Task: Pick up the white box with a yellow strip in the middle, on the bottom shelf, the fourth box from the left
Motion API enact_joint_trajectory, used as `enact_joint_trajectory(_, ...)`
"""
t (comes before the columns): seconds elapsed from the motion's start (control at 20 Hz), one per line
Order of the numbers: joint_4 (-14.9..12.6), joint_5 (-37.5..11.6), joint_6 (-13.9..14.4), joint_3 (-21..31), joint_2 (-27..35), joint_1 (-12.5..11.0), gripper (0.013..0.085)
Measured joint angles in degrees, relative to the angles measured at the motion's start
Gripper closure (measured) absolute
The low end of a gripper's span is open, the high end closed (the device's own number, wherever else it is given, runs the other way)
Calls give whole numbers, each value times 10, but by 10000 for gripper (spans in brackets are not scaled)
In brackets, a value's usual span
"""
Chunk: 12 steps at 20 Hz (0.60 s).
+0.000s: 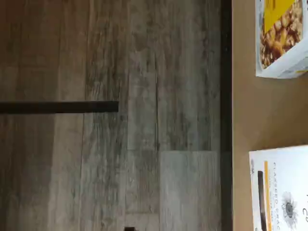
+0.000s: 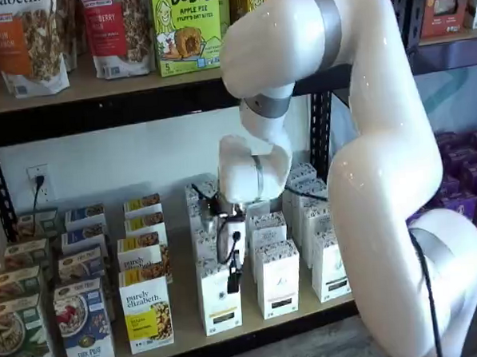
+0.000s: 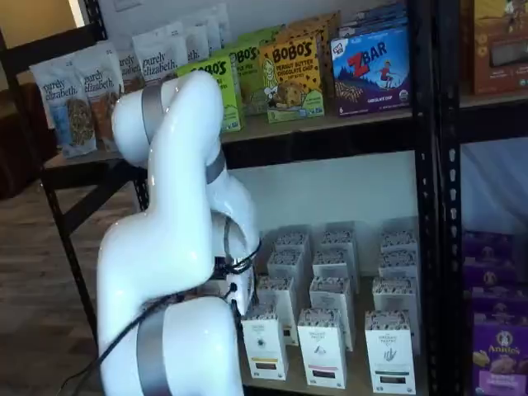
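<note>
The black fingers of the white-bodied gripper (image 2: 232,279) hang side-on over the tall narrow white carton with a thin yellow strip (image 2: 220,295), so I cannot tell their spread. That carton stands at the front edge of the tan wooden bottom shelf (image 2: 254,326) (easy reach from above). The arm hides its row elsewhere.

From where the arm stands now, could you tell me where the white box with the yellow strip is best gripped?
Probably its two side faces near the top, coming from above: the white box stands upright at the front of its row on the bottom shelf, with gaps at both sides but a carton directly behind it.
</note>
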Motion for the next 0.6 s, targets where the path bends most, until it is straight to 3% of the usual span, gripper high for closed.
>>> enact_joint_trajectory(0.05, -6, -4, 6, 1, 0, 0, 130)
enact_joint_trajectory(0.1, -42, -28, 41, 10, 0, 3, 130)
enact_joint_trajectory(0.2, -57, -40, 58, 14, 2, 7, 130)
enact_joint_trajectory(0.4, -51, -56, 58, 18, 5, 13, 130)
enact_joint_trajectory(0.6, -27, -83, 38, 18, 15, 18, 130)
